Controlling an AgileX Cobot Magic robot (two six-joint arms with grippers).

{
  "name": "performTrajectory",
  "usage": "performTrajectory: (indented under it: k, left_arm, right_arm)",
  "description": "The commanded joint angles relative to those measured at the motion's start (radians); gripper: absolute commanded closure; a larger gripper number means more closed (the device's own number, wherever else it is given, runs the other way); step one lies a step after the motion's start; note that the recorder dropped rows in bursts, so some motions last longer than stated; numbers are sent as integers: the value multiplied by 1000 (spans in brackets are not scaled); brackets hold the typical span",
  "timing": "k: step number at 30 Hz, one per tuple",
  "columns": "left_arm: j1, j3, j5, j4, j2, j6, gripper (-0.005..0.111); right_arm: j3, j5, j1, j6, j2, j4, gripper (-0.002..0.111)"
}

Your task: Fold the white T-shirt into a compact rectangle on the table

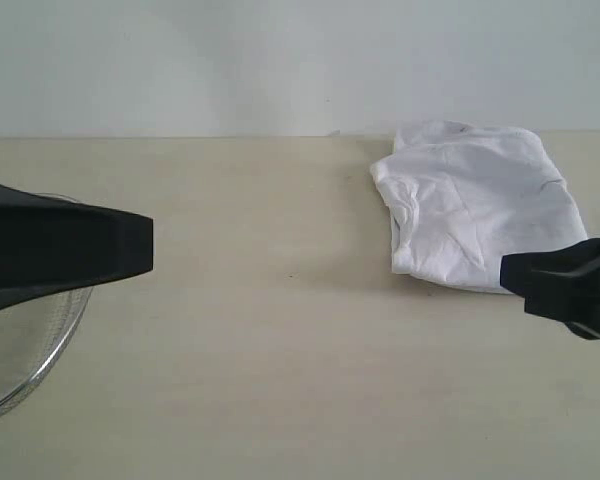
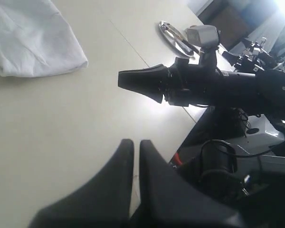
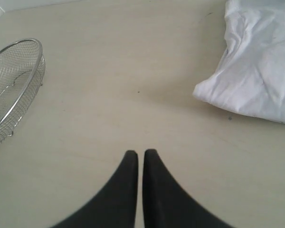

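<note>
Black and level, our left gripper [image 1: 148, 245] reaches in over the table [image 1: 280, 380] above the wire basket [image 1: 50, 350], jaws pressed together on nothing. Our right gripper [image 1: 506, 272], likewise closed and empty, hovers near the folded white T-shirt [image 1: 475, 205], which lies far right.

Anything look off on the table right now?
Only the white T-shirt: it lies bunched and wrinkled at the far edge of the table, on the right, its outline uneven, not a neat rectangle. Nothing spilled or damaged.
</note>
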Motion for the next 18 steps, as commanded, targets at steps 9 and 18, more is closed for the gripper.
performTrajectory:
  k: [9,18]
  left_arm:
    - [-2,5,-17,-7,-9,7,102]
    - [175,2,-98,62,-168,87,102]
  right_arm:
    - [2,3,4,-9,-10,-2,108]
    - [2,3,4,-9,-10,-2,108]
